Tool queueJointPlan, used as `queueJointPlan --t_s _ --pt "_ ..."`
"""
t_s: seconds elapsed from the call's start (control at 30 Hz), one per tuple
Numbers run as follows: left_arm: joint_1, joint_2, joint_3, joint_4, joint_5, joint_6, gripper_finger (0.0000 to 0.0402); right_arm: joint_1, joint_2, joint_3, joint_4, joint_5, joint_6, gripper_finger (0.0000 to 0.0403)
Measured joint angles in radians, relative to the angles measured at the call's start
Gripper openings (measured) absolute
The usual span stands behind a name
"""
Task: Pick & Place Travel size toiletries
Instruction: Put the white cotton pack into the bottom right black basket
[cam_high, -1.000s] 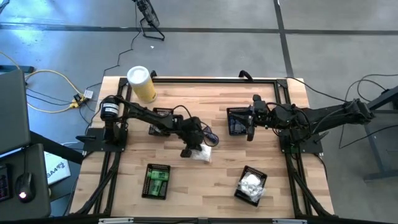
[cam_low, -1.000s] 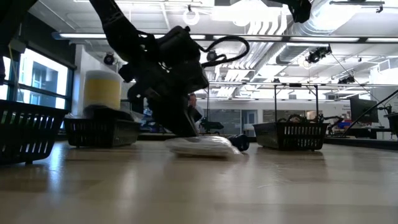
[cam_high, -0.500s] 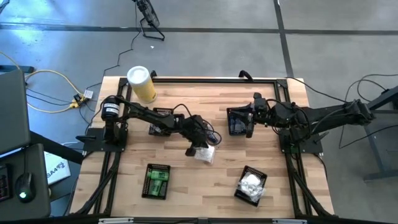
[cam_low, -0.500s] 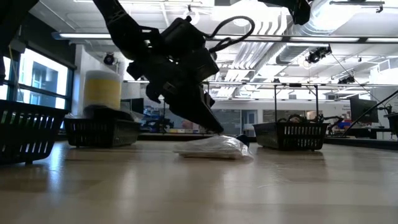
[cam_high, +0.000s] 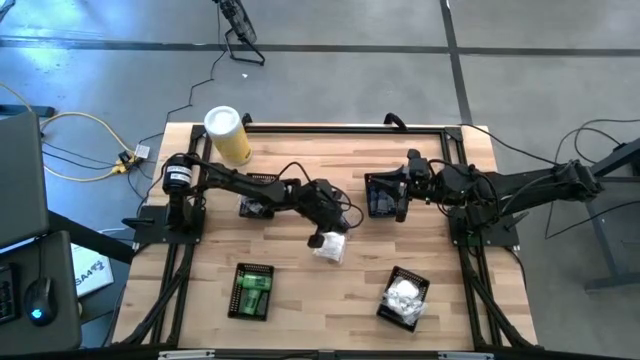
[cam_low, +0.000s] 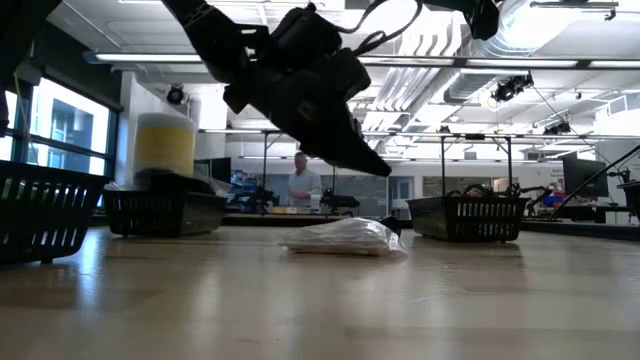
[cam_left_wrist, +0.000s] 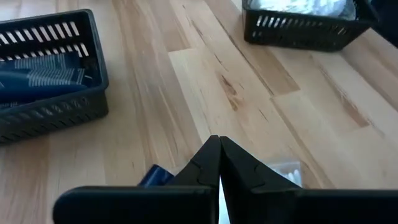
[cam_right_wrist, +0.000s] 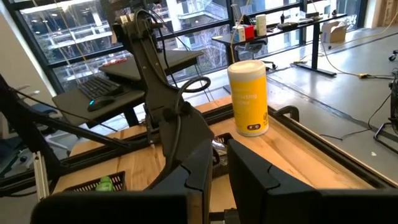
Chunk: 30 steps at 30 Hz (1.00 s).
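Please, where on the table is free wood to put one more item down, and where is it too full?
Free: bare table between the green-bottle basket and the white-packet basket; also the far strip beside the yellow canister. Crowded: the middle, where the shut left gripper hangs above a silvery-clear packet.

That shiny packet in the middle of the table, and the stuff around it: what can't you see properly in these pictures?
- Silvery-clear packet: its label is too small to read in the high and low views; in the left wrist view the shut left claw covers most of it.
- Dark blue tube: only a corner shows past that claw.
- Right claw: whether it holds anything cannot be told.
- Basket of white packets: cut off by the picture's edge.
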Motion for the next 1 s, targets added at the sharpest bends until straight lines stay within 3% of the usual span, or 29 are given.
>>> queueJointPlan --t_s 0.3,0.43,0.67,0.9,1.0 --pt "-0.01 -0.086 0.002 -0.056 -0.042 -0.004 0.0 0.0 0.0 0.0 0.004 0.004 -0.001 0.0042" --pt "-0.008 -0.135 0.003 -0.111 -0.091 0.037 0.0 0.0 0.0 0.0 0.017 0.029 -0.004 0.0042" --pt "-0.007 -0.172 0.003 -0.142 -0.093 0.057 0.0 0.0 0.0 0.0 0.037 0.086 -0.004 0.0042" --pt "-0.007 -0.26 0.001 -0.279 -0.149 0.11 0.0 0.0 0.0 0.0 0.053 0.125 -0.004 0.0042" --pt "-0.006 -0.291 0.002 -0.41 -0.174 0.141 0.0 0.0 0.0 0.0 0.066 0.132 -0.004 0.0042"
